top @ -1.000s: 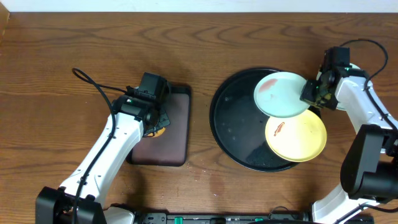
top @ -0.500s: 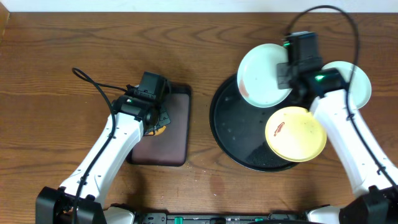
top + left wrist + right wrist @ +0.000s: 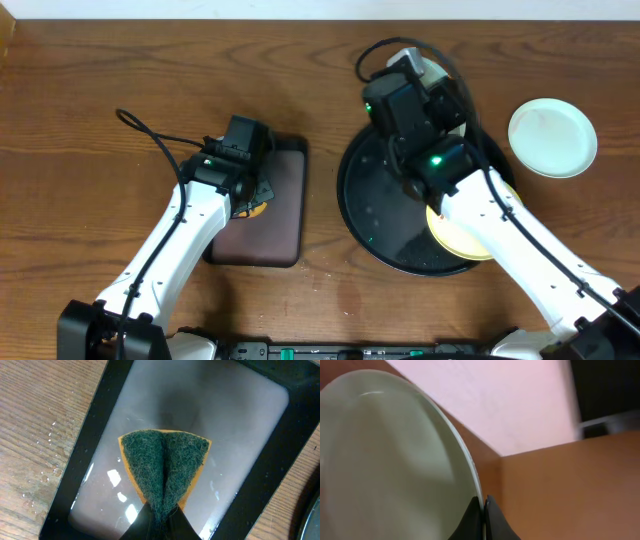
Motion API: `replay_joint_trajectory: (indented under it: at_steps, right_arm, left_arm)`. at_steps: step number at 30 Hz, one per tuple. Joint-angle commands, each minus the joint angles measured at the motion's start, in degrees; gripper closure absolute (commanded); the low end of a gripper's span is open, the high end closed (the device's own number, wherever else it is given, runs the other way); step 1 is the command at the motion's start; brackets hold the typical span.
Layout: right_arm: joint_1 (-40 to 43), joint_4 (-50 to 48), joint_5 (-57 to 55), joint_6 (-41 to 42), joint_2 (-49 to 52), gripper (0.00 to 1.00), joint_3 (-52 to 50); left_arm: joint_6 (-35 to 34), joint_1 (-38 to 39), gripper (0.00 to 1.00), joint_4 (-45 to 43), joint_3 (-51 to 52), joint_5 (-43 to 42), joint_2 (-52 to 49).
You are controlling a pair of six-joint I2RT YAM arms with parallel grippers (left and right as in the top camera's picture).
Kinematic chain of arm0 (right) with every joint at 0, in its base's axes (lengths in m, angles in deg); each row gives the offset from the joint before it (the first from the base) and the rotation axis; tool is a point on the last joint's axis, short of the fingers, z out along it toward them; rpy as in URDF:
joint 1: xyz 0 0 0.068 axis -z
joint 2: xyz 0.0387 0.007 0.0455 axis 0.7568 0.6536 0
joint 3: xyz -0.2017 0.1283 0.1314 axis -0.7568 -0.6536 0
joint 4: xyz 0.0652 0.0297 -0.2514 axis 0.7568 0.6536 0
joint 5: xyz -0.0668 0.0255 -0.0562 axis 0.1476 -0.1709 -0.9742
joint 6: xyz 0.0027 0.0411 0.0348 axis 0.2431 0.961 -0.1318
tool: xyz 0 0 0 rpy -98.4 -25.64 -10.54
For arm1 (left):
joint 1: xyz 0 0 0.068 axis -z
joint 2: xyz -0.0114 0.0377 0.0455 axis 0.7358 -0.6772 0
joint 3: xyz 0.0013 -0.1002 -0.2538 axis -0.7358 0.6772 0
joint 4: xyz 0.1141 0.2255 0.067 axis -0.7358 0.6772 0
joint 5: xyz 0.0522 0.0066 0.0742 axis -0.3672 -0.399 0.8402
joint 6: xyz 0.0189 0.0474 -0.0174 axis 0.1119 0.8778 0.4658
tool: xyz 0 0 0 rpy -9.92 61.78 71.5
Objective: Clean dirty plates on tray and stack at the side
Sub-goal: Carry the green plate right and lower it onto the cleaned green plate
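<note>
Here, nearest the front edge of the table (image 3: pixel 100 80), the pale yellow plate (image 3: pixel 452 238) was seen lying inside the round black tray (image 3: pixel 375 215), on its R side. It was partly covered by the R arm, which was stretched across the tray twd. the far edge.

To the L, well apart from the round tray, a smaller dark rectangular tray (image 3: pixel 280 240) was set on the wood, w/ a shallow cloudy liquid (image 3: pixel 235 425) held in it. The L gripper (image 3: pixel 160 515) was positioned over this tray. Its fingers were clamped on a sponge (image 3: pixel 162 465), green scouring face up, orange backing at the edges. The sponge was pinched at one end, so that it was creased down the middle and fanned out over the liquid.

Further back, the R gripper (image 3: pixel 482 510) was raised above the far part of the round tray. In the wrist view its fingertips were pressed together on the rim of a mint-white plate (image 3: pixel 385 460), which was held up off the tray and seen at a slant. Whether its face was smeared could not be told.

Farthest R, a second mint-white plate (image 3: pixel 552 137) was laid flat on the bare table, beside the round tray but not touching it.
</note>
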Motion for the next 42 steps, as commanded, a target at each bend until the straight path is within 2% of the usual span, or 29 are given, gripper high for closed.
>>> replay_joint_trajectory:
  at_steps: [1,9,18,21,23,25,27,31,35,38,42]
  right_arm:
    - [-1.9,-2.3,-9.0,-9.2,-0.4,0.99,0.8]
    - [-2.7,-7.1,-12.8,-13.3,-0.4,0.99,0.8]
    - [-2.7,-7.7,-12.7,-13.0,-0.4,0.99,0.8]
    - [-2.1,-7.6,-12.5,-9.0,-0.4,0.99,0.8]
    - [-1.0,-6.8,-11.1,-3.1,-0.4,0.99,0.8]
    - [1.3,-3.2,-5.3,5.6,-0.4,0.99,0.8]
    - [4.9,1.1,3.8,13.7,-0.4,0.99,0.8]
    - [19.5,9.1,34.9,29.2,-0.4,0.99,0.8]
    - [37.1,10.4,59.5,34.6,-0.4,0.99,0.3]
    - [49.0,10.4,67.3,36.0,-0.4,0.99,-0.6]
    - [61.4,10.1,66.3,38.9,-0.3,0.99,-3.3]
  left_arm:
    - [0.8,-0.2,0.93,0.0,0.0,0.2,0.2]
    - [0.8,-0.2,0.92,0.0,0.0,0.2,0.2]
    - [0.8,-0.2,0.93,0.0,0.0,0.2,0.2]
    - [0.8,-0.2,0.93,0.0,0.0,0.2,0.2]
    - [0.8,-0.2,0.93,0.0,0.0,0.2,0.2]
    - [0.8,-0.2,0.93,0.0,0.0,0.2,0.2]
    - [0.8,-0.2,0.93,0.1,0.0,0.2,0.2]
    - [0.8,-0.2,0.93,0.4,0.0,0.2,0.2]
    - [0.8,-0.2,0.93,0.4,0.0,0.2,0.2]
    - [0.8,-0.2,0.92,0.4,0.0,0.2,0.2]
    - [0.8,-0.2,0.92,0.2,0.0,0.2,0.2]
